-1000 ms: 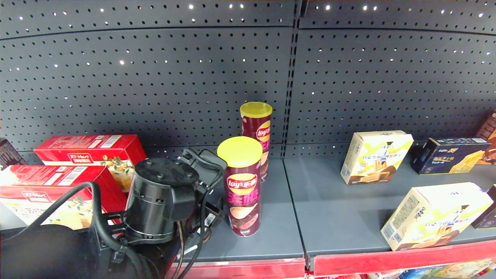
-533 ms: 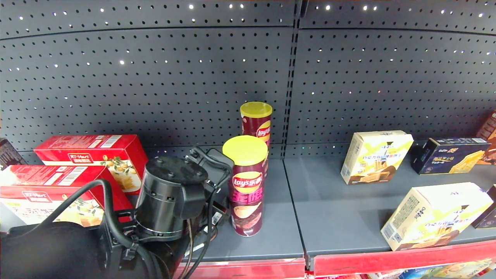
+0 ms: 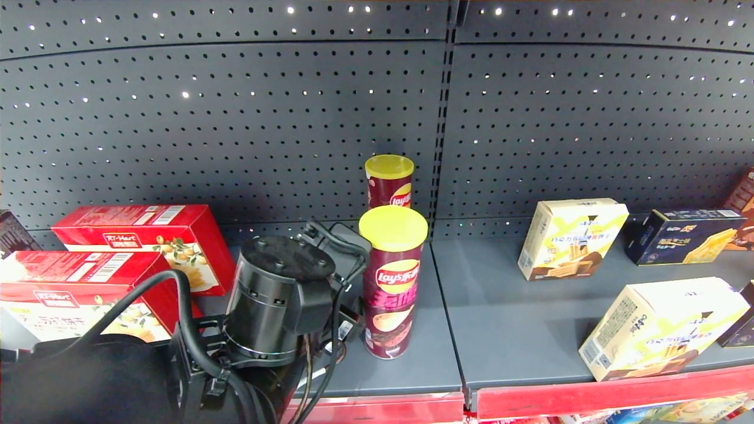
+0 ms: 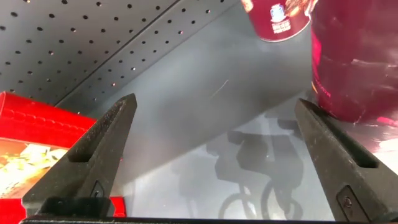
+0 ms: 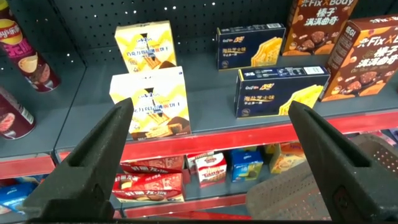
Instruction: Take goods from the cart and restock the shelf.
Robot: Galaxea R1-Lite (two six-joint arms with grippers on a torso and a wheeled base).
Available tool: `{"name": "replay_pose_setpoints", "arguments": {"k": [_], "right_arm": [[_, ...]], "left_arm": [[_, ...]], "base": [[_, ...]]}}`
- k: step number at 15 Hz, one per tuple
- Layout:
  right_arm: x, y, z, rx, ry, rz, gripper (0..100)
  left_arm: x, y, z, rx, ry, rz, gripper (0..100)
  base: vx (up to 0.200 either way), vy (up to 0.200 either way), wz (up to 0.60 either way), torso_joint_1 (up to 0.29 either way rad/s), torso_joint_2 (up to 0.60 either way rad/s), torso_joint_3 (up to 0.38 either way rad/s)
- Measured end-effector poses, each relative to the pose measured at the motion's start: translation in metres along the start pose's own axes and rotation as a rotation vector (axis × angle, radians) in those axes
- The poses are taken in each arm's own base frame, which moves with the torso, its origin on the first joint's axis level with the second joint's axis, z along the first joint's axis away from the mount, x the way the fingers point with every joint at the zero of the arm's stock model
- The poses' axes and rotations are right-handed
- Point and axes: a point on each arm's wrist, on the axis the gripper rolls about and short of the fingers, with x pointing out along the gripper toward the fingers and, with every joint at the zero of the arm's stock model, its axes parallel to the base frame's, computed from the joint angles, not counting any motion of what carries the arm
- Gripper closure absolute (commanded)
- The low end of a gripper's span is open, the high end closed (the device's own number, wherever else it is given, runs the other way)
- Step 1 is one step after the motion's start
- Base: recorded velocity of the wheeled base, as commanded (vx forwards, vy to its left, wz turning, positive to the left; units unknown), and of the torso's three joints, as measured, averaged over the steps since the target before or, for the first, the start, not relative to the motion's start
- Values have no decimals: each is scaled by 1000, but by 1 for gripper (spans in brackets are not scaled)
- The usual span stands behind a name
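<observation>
Grey store shelf (image 3: 518,330) is bearing an upright chips can (image 3: 393,282) just before a second can (image 3: 389,179). Left gripper (image 4: 216,118) is sitting wide-fingered beside it, with right gripper (image 5: 211,109) gaping well apart.

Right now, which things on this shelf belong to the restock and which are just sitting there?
Job:
front chip can
left gripper, open next to it
shelf

Just sitting:
rear chip can
red boxes
yellow boxes
blue box
</observation>
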Motion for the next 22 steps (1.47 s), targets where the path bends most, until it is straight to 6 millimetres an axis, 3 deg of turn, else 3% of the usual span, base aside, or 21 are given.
{"name": "replay_pose_setpoints", "arguments": {"k": [10,18,22], "right_arm": [[2,1,-1,-1,6,1,0],[3,1,0,-1,4,3,0],[4,1,0,-2,8,5,0]], "left_arm": [[-9,8,-23,38,48,3,0],[16,18,-30,34,116,68,0],[27,28,-20,-5,114,132,0]], "base": [[0,0,0,0,0,0],[0,0,0,0,0,0],[0,0,0,0,0,0]]}}
